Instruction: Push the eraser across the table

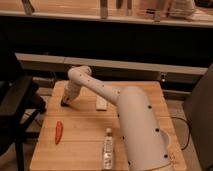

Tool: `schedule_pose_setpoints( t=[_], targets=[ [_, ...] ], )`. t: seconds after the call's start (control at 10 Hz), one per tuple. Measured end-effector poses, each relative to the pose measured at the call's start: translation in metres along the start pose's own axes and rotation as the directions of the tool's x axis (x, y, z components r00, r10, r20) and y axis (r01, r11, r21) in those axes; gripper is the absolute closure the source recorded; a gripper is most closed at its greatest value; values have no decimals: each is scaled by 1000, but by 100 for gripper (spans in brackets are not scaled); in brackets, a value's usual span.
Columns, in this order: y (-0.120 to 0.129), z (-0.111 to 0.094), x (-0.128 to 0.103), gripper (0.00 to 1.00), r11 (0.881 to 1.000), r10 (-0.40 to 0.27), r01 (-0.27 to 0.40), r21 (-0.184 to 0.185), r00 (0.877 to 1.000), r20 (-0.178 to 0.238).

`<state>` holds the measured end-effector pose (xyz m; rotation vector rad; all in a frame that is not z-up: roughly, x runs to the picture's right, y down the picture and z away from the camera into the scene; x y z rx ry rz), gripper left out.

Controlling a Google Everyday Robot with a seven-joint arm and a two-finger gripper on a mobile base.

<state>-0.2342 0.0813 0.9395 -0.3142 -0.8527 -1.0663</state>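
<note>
My white arm reaches from the lower right across the table (85,135) to its far left part. The gripper (65,102) points down at the tabletop there, and a small dark shape sits right at its tip. This dark shape may be the eraser (64,104), but I cannot separate it from the fingers. A whitish rectangular block (102,103) lies to the right of the gripper, under the arm. A red-orange chili-shaped thing (59,132) lies nearer the front left.
A clear plastic bottle (107,148) lies on its side near the front edge beside my arm's base. A dark chair (17,107) stands off the left edge. A low shelf and dark wall run behind the table.
</note>
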Motion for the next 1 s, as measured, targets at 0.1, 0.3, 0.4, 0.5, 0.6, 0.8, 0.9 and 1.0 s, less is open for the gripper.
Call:
schedule_pose_setpoints(
  t=[0.1,0.3,0.4,0.5,0.6,0.8,0.9,1.0],
  targets=[
    [0,0,0,100,1000,0,0,0,1000,0],
    [-2,1,-2,100,1000,-16,16,0,1000,14],
    [-4,3,-3,100,1000,-26,26,0,999,21],
    [-4,3,-4,100,1000,-29,29,-1,999,23],
    [-4,3,-4,100,1000,-28,28,0,999,24],
    [-5,4,-4,100,999,-34,34,0,999,28],
    [-7,5,-5,100,999,-48,48,0,998,38],
    [-8,6,-7,100,999,-51,51,-1,998,41]
  ],
)
